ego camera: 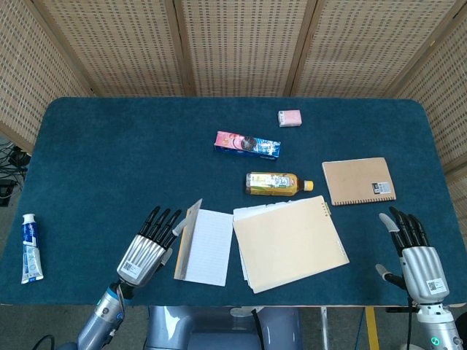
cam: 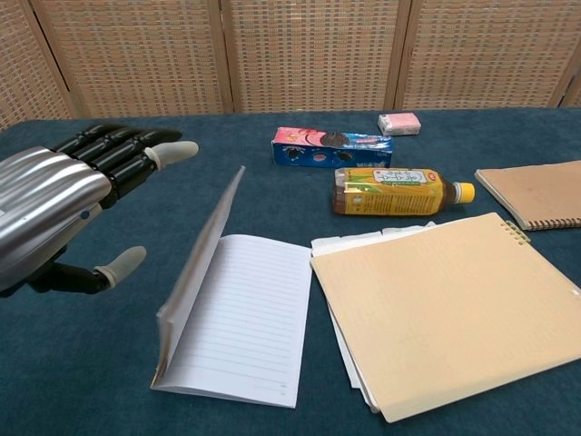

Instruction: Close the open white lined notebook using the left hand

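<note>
Left robot hand (cam: 54,204) flat, fingers spread, holding nothing, behind upright notebook (cam: 231,313) cover, lower left; contact unclear. Best pushing rightward till flat.

The left hand (cam: 64,204) is flat with its fingers straight, just beside the white lined notebook (cam: 238,318). The left page stands almost straight up. The right page lies flat.

A staged robot test station, not a lived-in room.
Woven screen panels (ego camera: 233,44) wall in a bench (ego camera: 109,146) covered in blue cloth, with cables (ego camera: 9,171) trailing on the floor outside the screens.
</note>
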`<state>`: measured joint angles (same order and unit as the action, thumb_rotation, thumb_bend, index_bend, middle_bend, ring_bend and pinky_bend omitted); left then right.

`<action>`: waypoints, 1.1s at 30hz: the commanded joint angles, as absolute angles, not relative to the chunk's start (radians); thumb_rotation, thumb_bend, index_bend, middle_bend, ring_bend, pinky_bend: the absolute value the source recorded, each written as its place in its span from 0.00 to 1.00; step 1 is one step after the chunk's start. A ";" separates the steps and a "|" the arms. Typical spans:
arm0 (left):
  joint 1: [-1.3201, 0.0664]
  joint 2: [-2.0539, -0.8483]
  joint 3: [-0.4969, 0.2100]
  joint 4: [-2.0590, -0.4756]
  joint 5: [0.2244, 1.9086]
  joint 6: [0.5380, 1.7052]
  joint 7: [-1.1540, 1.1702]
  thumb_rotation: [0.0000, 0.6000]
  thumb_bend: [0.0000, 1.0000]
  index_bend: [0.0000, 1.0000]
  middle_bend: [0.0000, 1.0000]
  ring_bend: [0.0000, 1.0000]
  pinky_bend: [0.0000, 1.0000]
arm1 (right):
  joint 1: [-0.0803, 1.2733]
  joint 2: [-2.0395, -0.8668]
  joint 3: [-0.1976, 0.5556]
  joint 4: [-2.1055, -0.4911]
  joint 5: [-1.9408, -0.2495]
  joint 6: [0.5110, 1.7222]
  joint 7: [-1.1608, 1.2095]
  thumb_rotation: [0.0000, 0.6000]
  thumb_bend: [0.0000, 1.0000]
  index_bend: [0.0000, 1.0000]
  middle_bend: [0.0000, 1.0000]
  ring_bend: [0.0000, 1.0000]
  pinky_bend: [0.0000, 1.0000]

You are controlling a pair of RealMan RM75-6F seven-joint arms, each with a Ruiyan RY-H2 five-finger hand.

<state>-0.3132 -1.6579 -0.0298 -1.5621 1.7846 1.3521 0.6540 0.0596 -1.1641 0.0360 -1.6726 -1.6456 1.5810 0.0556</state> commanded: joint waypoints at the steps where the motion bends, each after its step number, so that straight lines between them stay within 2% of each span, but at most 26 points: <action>1: -0.324 -1.665 -0.037 -1.563 1.772 1.334 0.666 1.00 0.42 0.00 0.00 0.00 0.00 | 0.060 -1.165 0.035 -1.674 -1.647 1.580 0.053 1.00 0.12 0.03 0.00 0.00 0.00; 9: -0.315 -1.661 -0.017 -1.581 1.762 1.344 0.677 1.00 0.42 0.00 0.00 0.00 0.00 | 0.060 -1.162 0.037 -1.670 -1.637 1.575 0.055 1.00 0.12 0.03 0.00 0.00 0.00; 17: -0.246 -1.512 0.027 -1.608 1.749 1.434 0.617 1.00 0.41 0.00 0.00 0.00 0.00 | 0.057 -1.159 0.038 -1.675 -1.640 1.582 0.047 1.00 0.12 0.03 0.00 0.00 0.00; 24: -0.166 -1.365 0.070 -1.639 1.671 1.483 0.506 1.00 0.24 0.00 0.00 0.00 0.00 | 0.054 -1.158 0.039 -1.680 -1.641 1.589 0.013 1.00 0.12 0.03 0.00 0.00 0.00; 33: -0.105 -1.284 0.083 -1.607 1.613 1.524 0.340 1.00 0.22 0.00 0.00 0.00 0.00 | 0.049 -1.152 0.044 -1.685 -1.644 1.595 -0.074 1.00 0.12 0.03 0.00 0.00 0.00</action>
